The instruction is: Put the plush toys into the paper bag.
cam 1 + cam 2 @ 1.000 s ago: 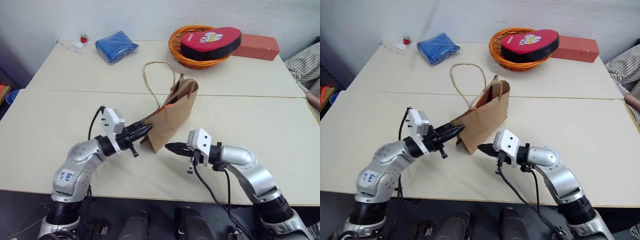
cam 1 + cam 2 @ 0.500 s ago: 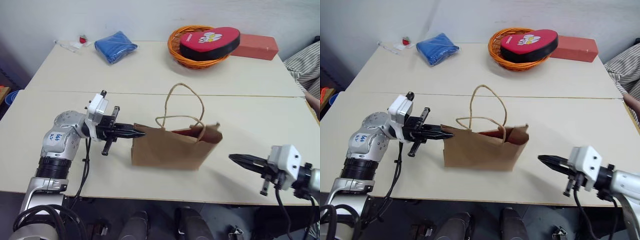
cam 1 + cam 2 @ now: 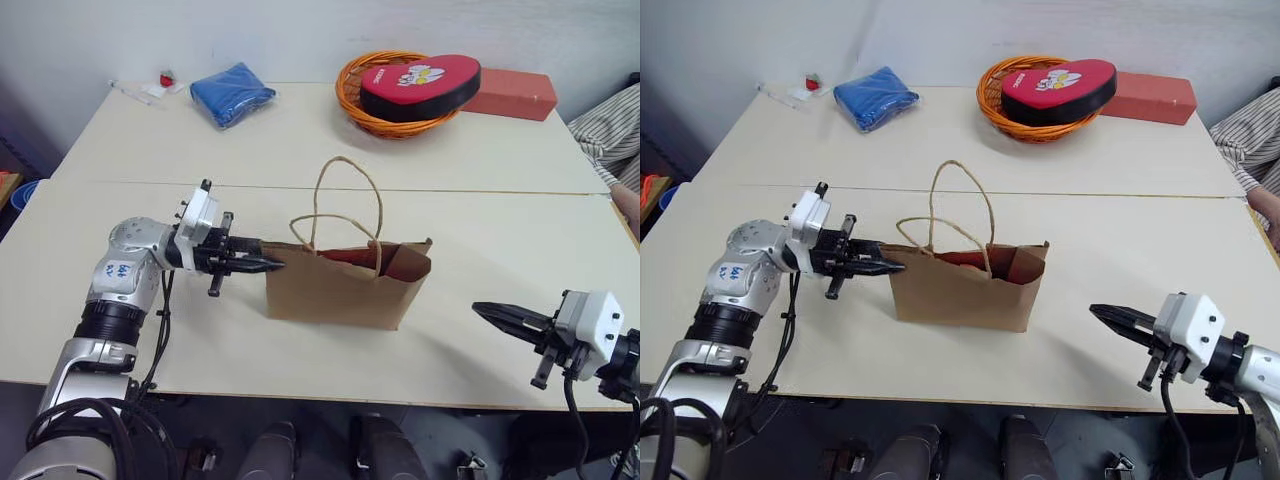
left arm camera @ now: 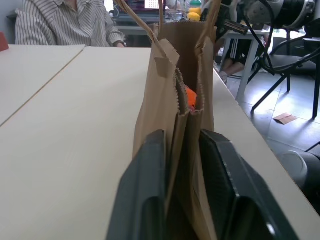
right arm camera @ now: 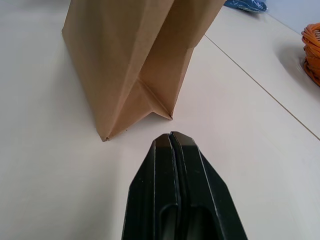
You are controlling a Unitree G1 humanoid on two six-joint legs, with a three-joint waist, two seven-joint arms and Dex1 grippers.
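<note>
The brown paper bag (image 3: 340, 290) stands upright on the near table, mouth up, its two loop handles (image 3: 345, 195) raised. Red plush (image 3: 352, 257) shows inside the mouth, and a bit of the orange toy (image 4: 190, 98) shows down the side fold. My left gripper (image 3: 272, 265) points level at the bag's left end. Its fingers (image 4: 150, 185) stand slightly apart, with the bag's folded side edge between them. My right gripper (image 3: 480, 309) is shut and empty, hovering well off the bag's right end and pointing toward it (image 5: 172, 135).
At the back stand an orange wicker basket (image 3: 352, 100) holding a red heart cushion (image 3: 420, 82), a red box (image 3: 512, 93) and a folded blue cloth (image 3: 232, 92). A person's striped sleeve (image 3: 605, 130) shows at the right edge. A seam (image 3: 500, 192) joins the two tables.
The bag went from tilted and end-on to standing upright and broadside. My right gripper swung away from it to the right. My left gripper's fingers have parted on the bag's edge.
</note>
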